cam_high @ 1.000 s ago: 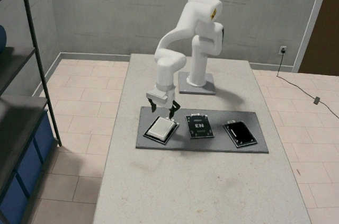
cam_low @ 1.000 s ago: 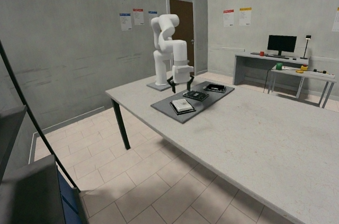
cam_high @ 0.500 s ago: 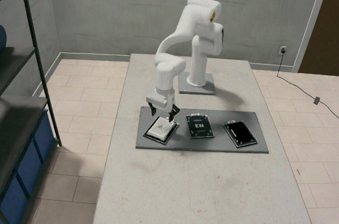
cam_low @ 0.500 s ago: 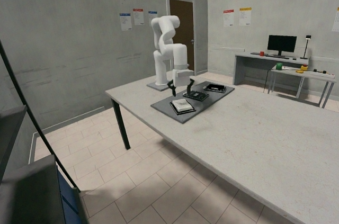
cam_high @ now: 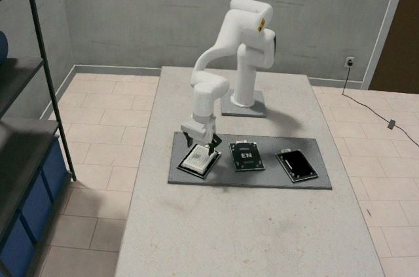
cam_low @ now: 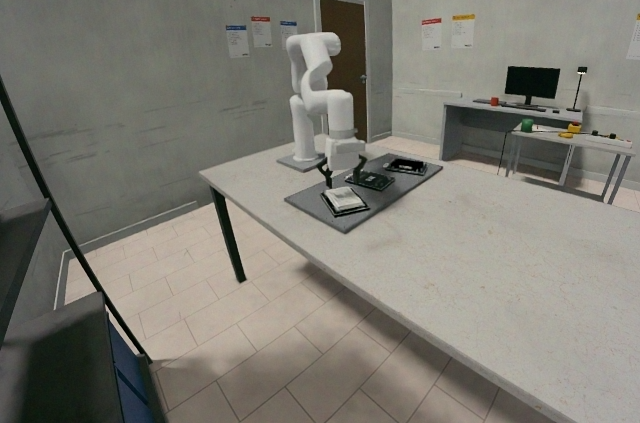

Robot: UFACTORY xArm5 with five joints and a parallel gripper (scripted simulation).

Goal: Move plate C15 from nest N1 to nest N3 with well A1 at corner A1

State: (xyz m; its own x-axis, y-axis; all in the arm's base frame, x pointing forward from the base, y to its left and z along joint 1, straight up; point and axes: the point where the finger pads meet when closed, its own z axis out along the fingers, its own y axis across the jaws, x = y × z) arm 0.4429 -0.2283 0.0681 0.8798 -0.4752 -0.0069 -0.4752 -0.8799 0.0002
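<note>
A white well plate [cam_high: 198, 160] [cam_low: 342, 197] lies in the left nest on the grey deck [cam_high: 243, 181] [cam_low: 310, 202]. My gripper [cam_high: 201, 147] [cam_low: 342, 178] is open, pointing down, with its fingers either side of the plate's far end, just above it and holding nothing. The middle nest [cam_high: 252, 164] [cam_low: 369, 179] is empty and dark, with white letters that read "EN" from this side. A black plate [cam_high: 296, 164] [cam_low: 406, 165] lies in the right nest. The plate labels are too small to read.
The deck lies across the middle of a long pale table [cam_high: 236, 233] [cam_low: 491, 253]. The arm's base [cam_high: 243, 103] stands behind the deck. A dark shelf rack [cam_high: 30, 131] stands off the table's left side. Desks with a monitor [cam_low: 532, 82] stand far off.
</note>
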